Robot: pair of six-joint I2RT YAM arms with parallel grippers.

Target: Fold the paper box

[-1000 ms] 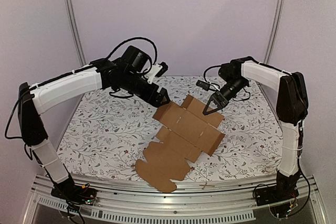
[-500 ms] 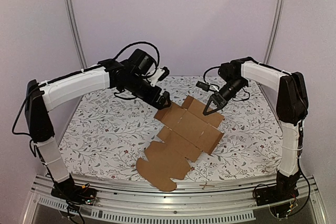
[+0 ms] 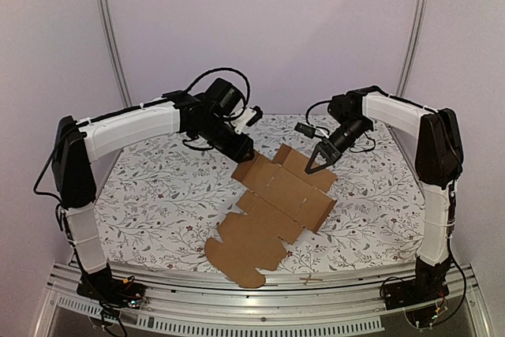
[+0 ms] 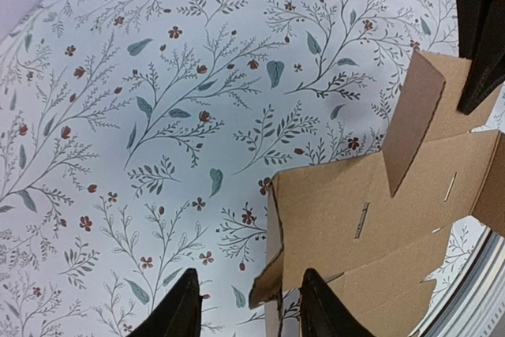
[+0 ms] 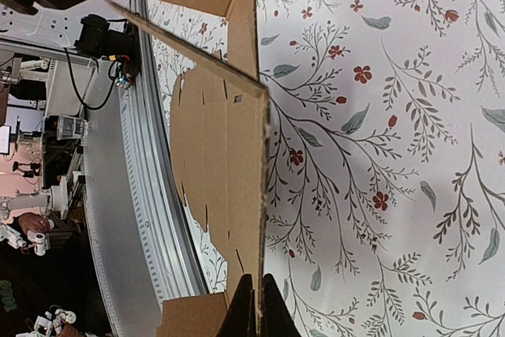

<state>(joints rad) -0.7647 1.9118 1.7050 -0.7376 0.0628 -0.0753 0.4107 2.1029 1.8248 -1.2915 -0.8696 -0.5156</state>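
One brown corrugated box (image 3: 284,189), part-folded; right pincer (image 5: 256,293) pinches its thin edge, left pincer (image 4: 249,278) spread astride a flap corner.

Open floral table (image 3: 158,195) left of paper box (image 3: 276,195): free passage. Centre blocked by box's raised walls (near flap lies flat), left gripper (image 3: 247,153) and right gripper (image 3: 310,169) at far flaps.

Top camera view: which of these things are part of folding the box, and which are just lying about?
Part of the job:
paper box, partly folded
right gripper, pinching a raised flap
left gripper, jaws open at another corner of the box

Just there:
floral tablecloth
small brown scrap at the table's near edge
metal rail by the arm bases
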